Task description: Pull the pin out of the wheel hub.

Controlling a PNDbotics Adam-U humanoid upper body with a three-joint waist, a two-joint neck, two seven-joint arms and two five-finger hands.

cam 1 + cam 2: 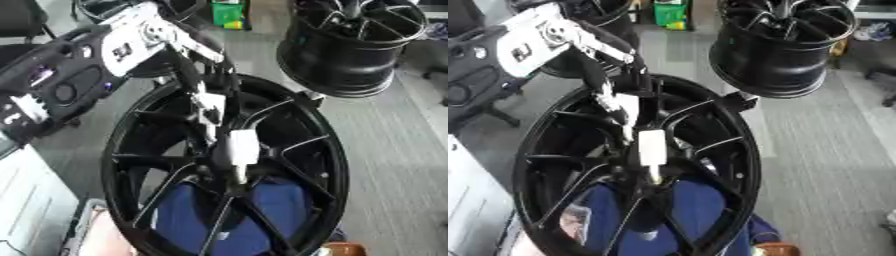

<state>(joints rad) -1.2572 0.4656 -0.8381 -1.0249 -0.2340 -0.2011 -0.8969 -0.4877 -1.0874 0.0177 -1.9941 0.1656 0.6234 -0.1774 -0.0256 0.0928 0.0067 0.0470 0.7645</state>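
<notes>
The left hand [229, 150] is reached down from the upper left towards the centre of the wheel hub [289, 150]; its fingers are not round the pin [238, 174]. The arm is extended across from the left.

Both head eyes look down at a slant onto the wheel hub [229, 175].

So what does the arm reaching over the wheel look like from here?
The left arm has a white and silver housing with a round joint disc and dark markings, then a slim black forearm. The left hand is black with white plates, a cable running down toward it. No right arm shows.
</notes>
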